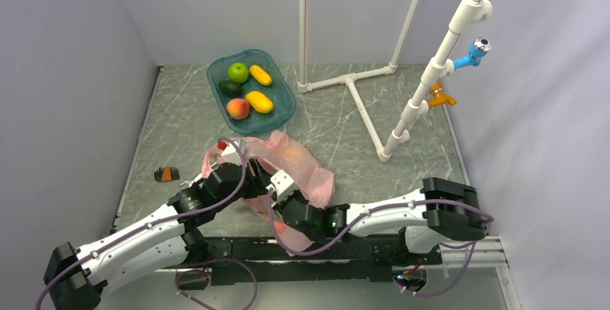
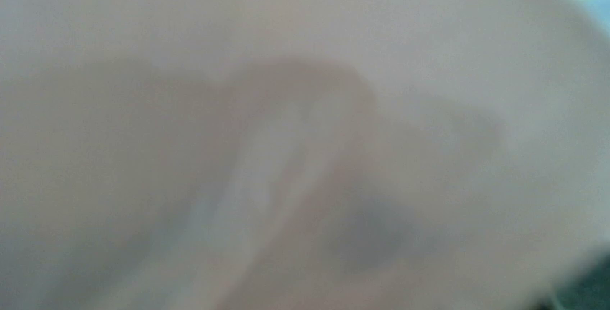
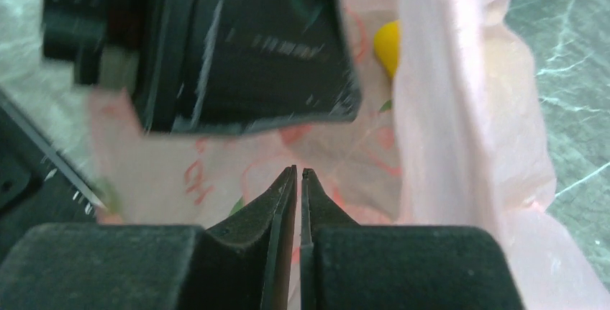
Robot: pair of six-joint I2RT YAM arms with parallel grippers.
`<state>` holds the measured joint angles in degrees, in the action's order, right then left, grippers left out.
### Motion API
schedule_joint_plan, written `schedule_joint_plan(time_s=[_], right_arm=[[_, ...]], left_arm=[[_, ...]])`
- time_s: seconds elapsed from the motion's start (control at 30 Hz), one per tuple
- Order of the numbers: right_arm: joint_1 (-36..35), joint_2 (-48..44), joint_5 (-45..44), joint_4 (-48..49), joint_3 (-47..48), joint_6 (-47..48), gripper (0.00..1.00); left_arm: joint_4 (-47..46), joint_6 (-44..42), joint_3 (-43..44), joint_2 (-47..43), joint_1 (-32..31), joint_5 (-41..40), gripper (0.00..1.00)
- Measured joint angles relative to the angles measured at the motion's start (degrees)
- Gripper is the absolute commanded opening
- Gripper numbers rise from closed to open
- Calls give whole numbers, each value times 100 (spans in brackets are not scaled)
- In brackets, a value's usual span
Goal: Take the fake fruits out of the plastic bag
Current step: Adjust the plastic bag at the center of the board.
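Lying by the tabletop's [image 1: 187, 119] front edge, the plastic bag [image 1: 311, 170] held a yellow fruit [image 3: 388, 45]. The right end effector [image 3: 298, 175] was squeezed together; the left end effector [image 1: 252, 178] was buried, its state unclear. Hard pulling could rip the bag.

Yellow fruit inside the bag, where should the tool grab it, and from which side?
Pinch the yellow fruit across its rounded end, the only part showing; the bag covers the rest. Probably come along the right wrist camera's sightline, through the open fold.

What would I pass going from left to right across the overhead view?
black-and-orange clip → pink bag → orange fitting → blue fitting
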<state>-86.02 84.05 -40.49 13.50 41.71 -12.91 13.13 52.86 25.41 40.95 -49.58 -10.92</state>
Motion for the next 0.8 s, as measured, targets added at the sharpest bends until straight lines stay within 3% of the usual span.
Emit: schedule_joint_plan(time_s=[0.1, 0.17, 0.23, 0.37, 0.43, 0.57, 0.8], right_arm=[[275, 358, -195, 697, 0, 33, 30], [407, 656, -396, 960, 33, -2, 33], [522, 1012, -638, 992, 66, -173, 47], [634, 1141, -1169, 511, -57, -896, 55], [634, 970, -1425, 26, -142, -1379, 61], [476, 205, -1810, -721, -435, -2100, 81], [656, -1169, -1943, -1217, -1403, -3034, 87]], left_arm=[[11, 105, 0, 227, -4, -199, 60], [17, 170, 0, 369, -17, -280, 61], [50, 243, -2, 474, -26, -413, 62], [105, 376, -81, 555, -50, -579, 63], [120, 433, -127, 590, -76, -619, 63], [85, 509, -254, 643, -85, -658, 64], [83, 546, -389, 686, -90, -656, 70]])
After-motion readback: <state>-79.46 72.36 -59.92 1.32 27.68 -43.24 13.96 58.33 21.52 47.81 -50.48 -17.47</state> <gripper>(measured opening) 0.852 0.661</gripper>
